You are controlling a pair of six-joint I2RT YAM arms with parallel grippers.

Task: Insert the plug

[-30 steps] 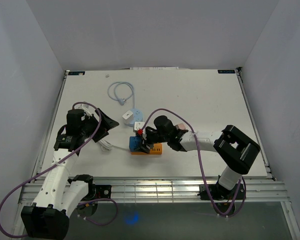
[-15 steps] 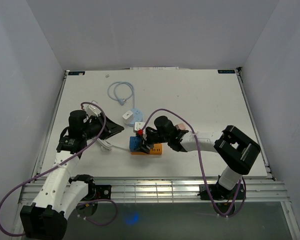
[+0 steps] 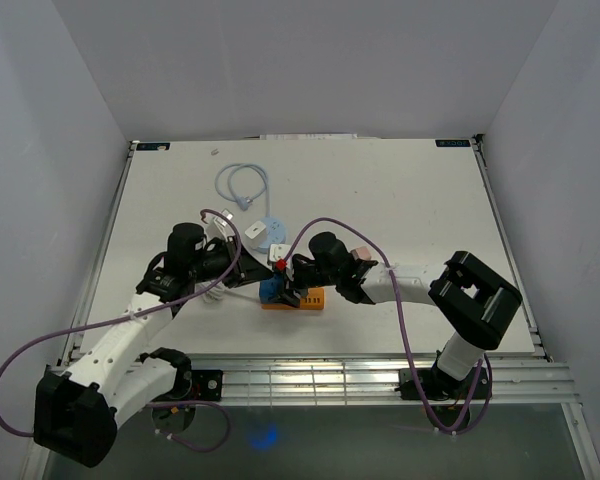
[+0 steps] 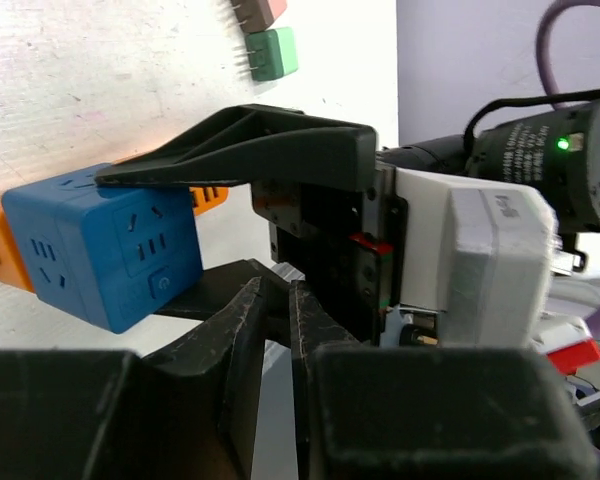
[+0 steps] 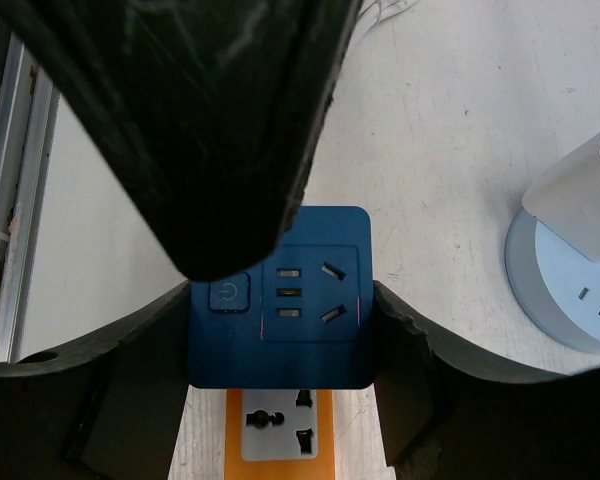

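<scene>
Right gripper [image 5: 280, 345] is clamped on the blue socket cube [image 5: 315, 265] atop the orange strip [image 5: 278, 435]. Left gripper [image 4: 277, 300] has fingers nearly together, no plug visible between them. A white plug [image 5: 578, 180] sits on the round socket [image 5: 565, 300] nearby. Best to hold the cube steady and square pins to slots before pushing.

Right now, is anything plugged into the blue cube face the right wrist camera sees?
Empty. The blue cube shows bare slots beside its power button, no plug in them. The right fingers flank it.

A pale blue cable [image 3: 244, 202] lies looped on the white worktop [image 3: 410, 190] toward its far edge. A round grey-blue socket [image 3: 274, 226] sits just nearer.
</scene>
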